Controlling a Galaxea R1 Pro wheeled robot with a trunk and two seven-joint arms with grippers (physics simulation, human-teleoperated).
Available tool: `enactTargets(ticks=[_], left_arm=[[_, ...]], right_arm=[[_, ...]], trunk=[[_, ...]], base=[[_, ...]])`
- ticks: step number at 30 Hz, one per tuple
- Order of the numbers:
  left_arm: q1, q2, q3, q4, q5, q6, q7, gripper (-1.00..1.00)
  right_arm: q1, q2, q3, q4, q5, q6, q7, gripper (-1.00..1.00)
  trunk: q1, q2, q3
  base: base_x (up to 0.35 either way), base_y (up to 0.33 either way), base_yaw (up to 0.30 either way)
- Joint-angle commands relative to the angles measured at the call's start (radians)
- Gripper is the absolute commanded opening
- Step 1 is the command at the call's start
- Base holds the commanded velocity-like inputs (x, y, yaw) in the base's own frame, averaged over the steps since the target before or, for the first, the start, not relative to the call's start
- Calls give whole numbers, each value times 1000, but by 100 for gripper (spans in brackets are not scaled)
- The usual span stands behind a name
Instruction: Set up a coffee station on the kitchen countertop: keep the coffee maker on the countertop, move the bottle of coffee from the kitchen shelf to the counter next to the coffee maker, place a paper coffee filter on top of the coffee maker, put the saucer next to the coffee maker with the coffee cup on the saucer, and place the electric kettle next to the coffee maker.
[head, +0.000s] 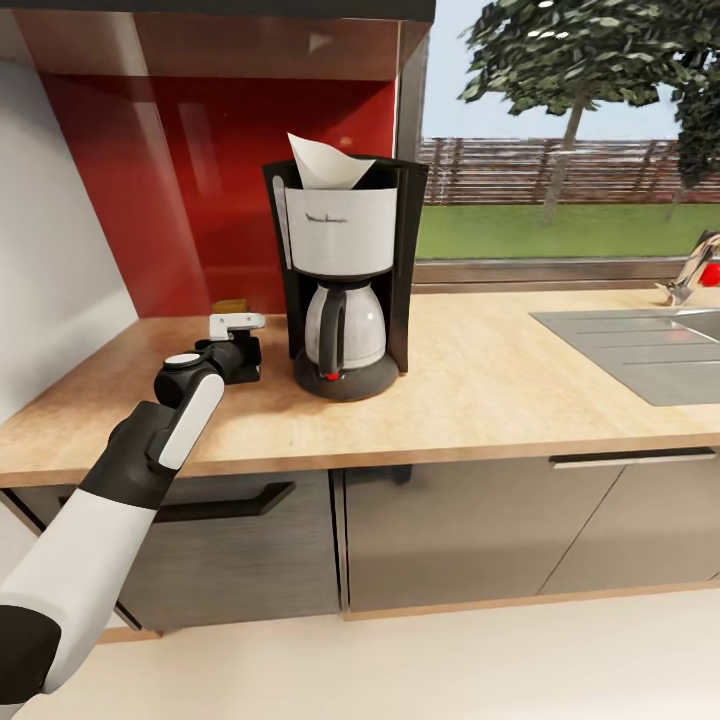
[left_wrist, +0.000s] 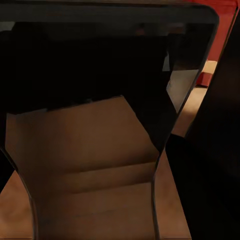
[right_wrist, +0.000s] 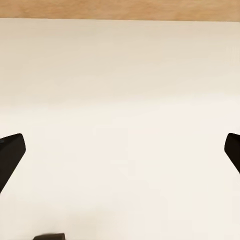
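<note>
The coffee maker (head: 345, 290) stands on the kitchen countertop (head: 500, 390), its carafe in place. The white paper coffee filter (head: 325, 160) sits in its top. Just left of the machine, my left gripper (head: 238, 352) is down at counter level, closed around the dark bottle of coffee. The bottle's gold cap (head: 230, 304) pokes up behind the fingers. In the left wrist view the bottle's dark flared body (left_wrist: 100, 60) is very close, with wood-grain counter below it. My right gripper (right_wrist: 120, 150) is open, its fingertips (right_wrist: 10, 152) wide apart over pale floor.
A steel sink (head: 640, 345) with a faucet (head: 690, 270) is set into the counter at the right. A white wall (head: 50, 250) closes off the counter's left end, and a red backsplash (head: 200, 180) runs behind. Grey cabinet fronts (head: 440, 530) sit below.
</note>
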Motion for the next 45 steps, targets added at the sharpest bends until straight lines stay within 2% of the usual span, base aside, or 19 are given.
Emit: enactTargets(ticks=[1,3,10,13,18,25,45], left_arm=[[-1,1,-3,-1,8,2,9,-100],[-1,1,-3,-1,8,1,9,-100],[-1,1,-3,-1,8,2,9,-100],[-1,1,-3,-1,8,1,9,-100],[-1,1,-3,-1,8,1,9,-100],[-1,1,-3,-2,8,2,9,-100],[-1,2,-1,0,8,2,8,-100]], right_arm=[[-1,1,-4,1,10,-3,0,100],[-1,0,-4,1,10,-3,0,100],[-1,0,-4,1,10,-3,0,100],[-1,0,-4,1,10,-3,0,100],[-1,0,-4,1,10,-3,0,100],[-1,0,-4,1,10,-3,0,100],[-1,1,-3,1,10,-3,0,100]], trunk=[[4,-8,-4],[11,-22,-10],[11,-22,-10],[23,-43,-20],[23,-43,-20],[50,-92,-42],[50,-92,-42]], base=[[0,0,0],[0,0,0],[0,0,0],[0,0,0],[0,0,0],[0,0,0],[0,0,0]])
